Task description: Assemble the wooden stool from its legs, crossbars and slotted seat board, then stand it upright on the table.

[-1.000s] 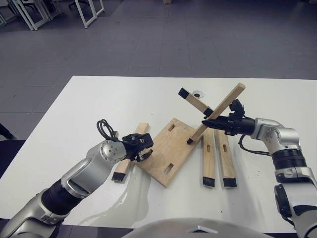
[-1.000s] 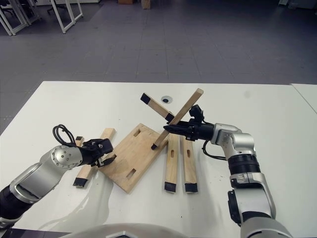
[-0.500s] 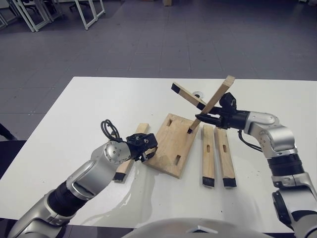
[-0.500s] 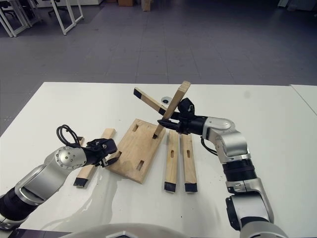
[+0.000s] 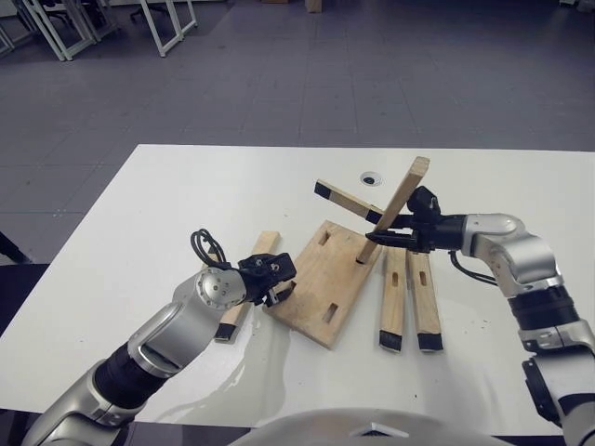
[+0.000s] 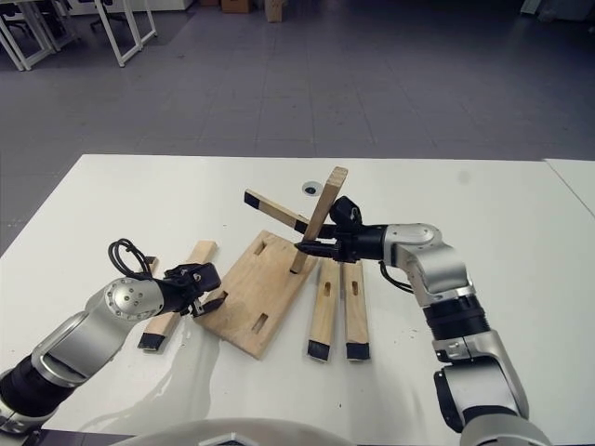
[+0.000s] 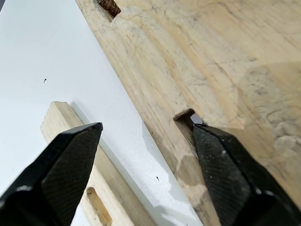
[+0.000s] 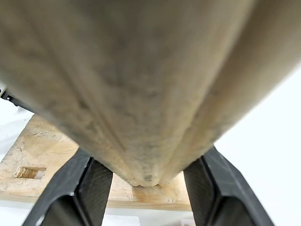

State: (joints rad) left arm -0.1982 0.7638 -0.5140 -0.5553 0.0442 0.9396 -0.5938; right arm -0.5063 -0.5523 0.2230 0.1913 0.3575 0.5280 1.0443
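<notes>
Leg-fitting step: the right gripper (image 5: 381,233) pinches the tilted leg (image 5: 402,200), whose foot sits just below its fingertips at a slot in the seat board (image 5: 321,279). The left gripper (image 5: 279,283) straddles the board's edge, fingers spread (not clamping). Next, I'd say: straighten the leg and press down.

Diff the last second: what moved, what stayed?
The crossed leg pair, clamped in the right gripper, tipped steeper, its upper ends swinging toward the robot's left; its lower tip stays at the right-hand slot of the seat board. The board shifted briefly and ended turned a little. Nothing taken or released. Unchanged: left gripper open at the board's near-left edge, two slotted legs right of it, one leg left.
</notes>
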